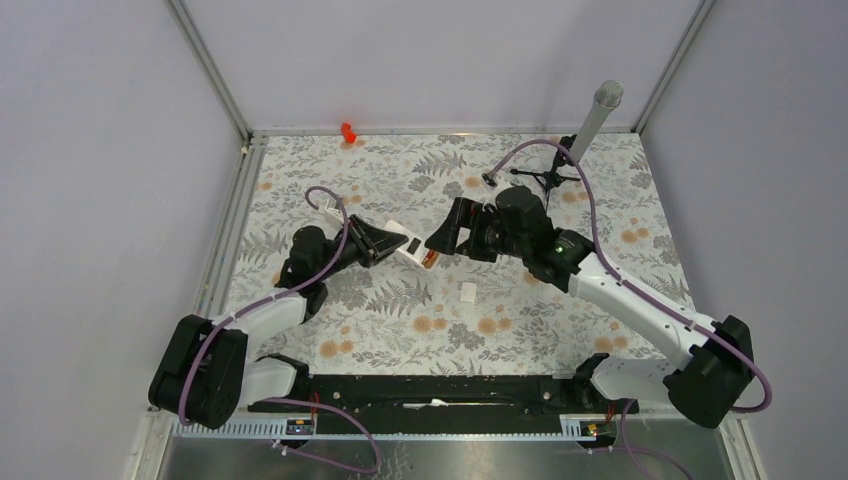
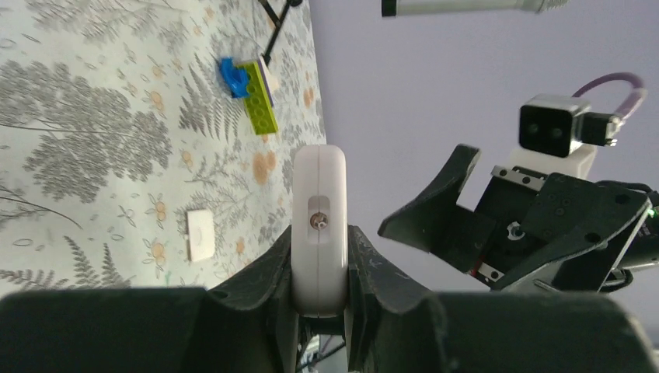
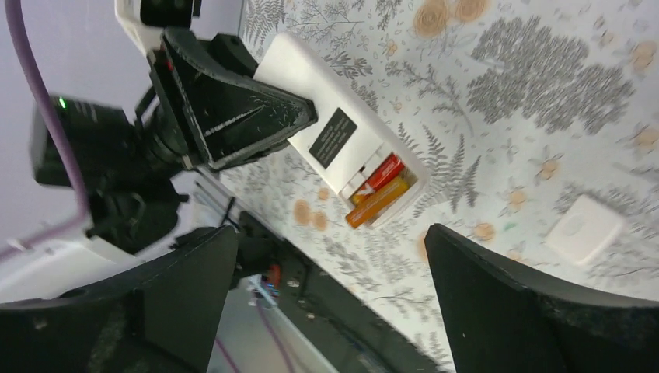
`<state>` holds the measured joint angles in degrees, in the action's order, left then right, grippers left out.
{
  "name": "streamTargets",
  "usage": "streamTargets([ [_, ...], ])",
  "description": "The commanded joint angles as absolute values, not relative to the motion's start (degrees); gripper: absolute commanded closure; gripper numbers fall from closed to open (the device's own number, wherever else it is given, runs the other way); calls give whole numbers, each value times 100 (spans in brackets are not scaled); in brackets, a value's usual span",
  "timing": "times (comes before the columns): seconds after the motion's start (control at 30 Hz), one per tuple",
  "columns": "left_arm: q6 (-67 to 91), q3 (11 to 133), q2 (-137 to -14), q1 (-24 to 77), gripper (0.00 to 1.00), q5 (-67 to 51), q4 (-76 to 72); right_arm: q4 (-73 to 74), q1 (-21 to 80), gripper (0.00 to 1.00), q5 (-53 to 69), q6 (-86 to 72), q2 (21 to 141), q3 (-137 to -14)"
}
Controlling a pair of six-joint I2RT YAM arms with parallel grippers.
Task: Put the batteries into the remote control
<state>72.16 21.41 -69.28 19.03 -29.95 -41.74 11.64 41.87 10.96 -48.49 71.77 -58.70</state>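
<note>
A red and an orange battery lie side by side in the open bay at the free end of the remote control. The outer one sits at the bay's edge; can't tell if it's seated. Remote is mid-table, clamped at its other end by the left gripper. Right gripper faces the bay with its jaws wide apart, touching nothing, with room on both sides. White cover piece lies alone on the table, just nearby. Left wrist sees the remote edge-on, batteries hidden. Only it shows the yellow-green block and blue disc, well off.
</note>
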Motion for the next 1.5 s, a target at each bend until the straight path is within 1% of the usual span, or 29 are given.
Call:
streamTargets([
  [0.0,7082,2652,-7091,1903,100,-4323,-4127,945,4200,1,1249,-2951,6944,-5640],
  [0.17,7475,2677,-7432,1907,100,-5144,-4718,811,4201,1,2404,-2333,7095,-5459],
  [0.37,7752,2563,-7742,1907,100,-5395,-5359,586,4200,1,2644,-2258,6998,-5172],
  [0.57,7763,2566,-7766,1907,100,-5374,-5352,668,4197,1,3189,-1934,7186,-5115],
  [0.7,7702,2577,-7743,1903,100,-5399,-5245,630,4200,1,3208,-1846,7210,-5107],
  [0.87,7667,2566,-7709,1907,100,-5376,-5218,592,4201,10,3298,-1886,7327,-5107],
  [0.93,7664,2566,-7708,1907,100,-5376,-5205,587,4199,17,3332,-1898,7375,-5108],
  [1.07,7664,2575,-7700,1907,100,-5372,-5205,581,4196,27,3339,-1906,7466,-5123],
  [1.3,7638,2577,-7668,1907,100,-5433,-5183,498,4195,40,3356,-1933,7521,-5106],
  [1.47,7629,2583,-7643,1907,100,-5475,-5171,451,4193,55,3530,-1907,7577,-5112],
])
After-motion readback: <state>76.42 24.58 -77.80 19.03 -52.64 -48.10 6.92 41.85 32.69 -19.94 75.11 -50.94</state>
